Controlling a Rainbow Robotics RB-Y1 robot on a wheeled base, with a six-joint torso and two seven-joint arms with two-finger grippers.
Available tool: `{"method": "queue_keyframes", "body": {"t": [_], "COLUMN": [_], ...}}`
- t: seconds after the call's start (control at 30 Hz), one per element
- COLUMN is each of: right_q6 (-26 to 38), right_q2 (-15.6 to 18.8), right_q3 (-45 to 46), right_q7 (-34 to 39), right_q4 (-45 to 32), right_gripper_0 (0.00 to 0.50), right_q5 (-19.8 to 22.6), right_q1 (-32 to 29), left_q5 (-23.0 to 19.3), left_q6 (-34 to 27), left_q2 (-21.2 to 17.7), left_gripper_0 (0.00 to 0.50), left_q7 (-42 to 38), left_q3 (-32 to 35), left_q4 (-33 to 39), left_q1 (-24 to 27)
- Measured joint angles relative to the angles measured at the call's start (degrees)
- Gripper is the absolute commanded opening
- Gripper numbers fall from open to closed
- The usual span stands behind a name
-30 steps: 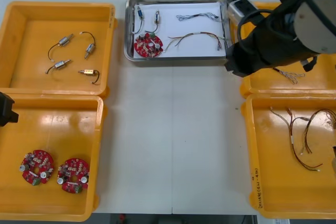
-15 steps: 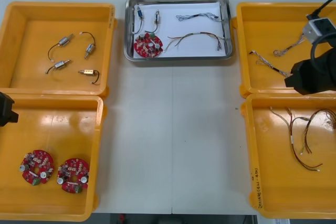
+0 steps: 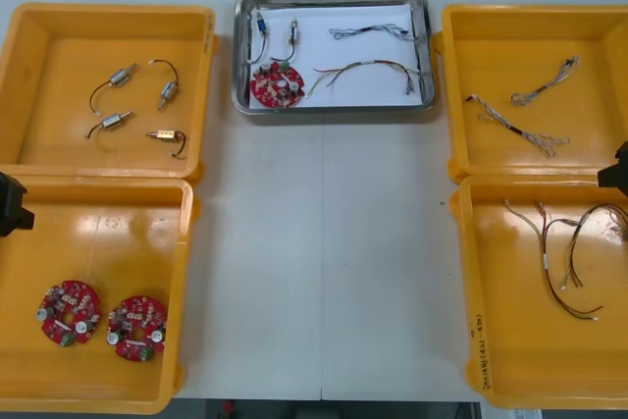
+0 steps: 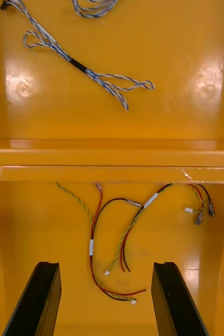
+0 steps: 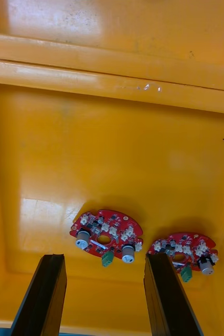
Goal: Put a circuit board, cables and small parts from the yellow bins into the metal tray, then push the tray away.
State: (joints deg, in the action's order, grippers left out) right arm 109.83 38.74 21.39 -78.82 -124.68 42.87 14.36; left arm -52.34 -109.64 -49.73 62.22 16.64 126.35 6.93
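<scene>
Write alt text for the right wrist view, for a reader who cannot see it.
The right claw, open, hangs over a yellow bin holding red and yellow cables; beyond it, the next bin holds twisted blue and white cables.

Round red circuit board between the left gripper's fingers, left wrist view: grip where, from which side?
Likely pinch opposite rim edges of the round red circuit board, straight from above, with the open left gripper. It lies flat on the yellow bin floor, parts upward; only the rim offers grip. Mind the second board beside it. Right gripper hangs over a cable bin.
</scene>
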Motion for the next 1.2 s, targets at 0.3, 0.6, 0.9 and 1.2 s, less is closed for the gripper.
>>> {"method": "queue_keyframes", "body": {"t": [0.3, 0.6, 0.9, 1.2], "right_q6": [0.0, 0.0, 0.0, 0.0], "right_q2": [-0.83, -1.1, -1.1, -1.1], "right_q3": [1.21, 1.38, 1.49, 1.49], "right_q7": [0.0, 0.0, 0.0, 0.0], "right_q4": [1.67, 1.71, 1.71, 1.71], "right_gripper_0": [0.5, 0.5, 0.5, 0.5], "right_q5": [-1.7, -1.85, -1.83, -1.83], "right_q1": [-1.16, -1.16, -1.19, -1.28], "left_q5": [0.0, 0.0, 0.0, 0.0], "left_q6": [0.0, 0.0, 0.0, 0.0], "left_q2": [0.0, 0.0, 0.0, 0.0], "left_gripper_0": [0.433, 0.434, 0.434, 0.433], "left_q7": [0.0, 0.0, 0.0, 0.0], "left_q3": [0.0, 0.0, 0.0, 0.0], "left_q4": [0.0, 0.0, 0.0, 0.0], "left_q1": [0.0, 0.0, 0.0, 0.0]}}
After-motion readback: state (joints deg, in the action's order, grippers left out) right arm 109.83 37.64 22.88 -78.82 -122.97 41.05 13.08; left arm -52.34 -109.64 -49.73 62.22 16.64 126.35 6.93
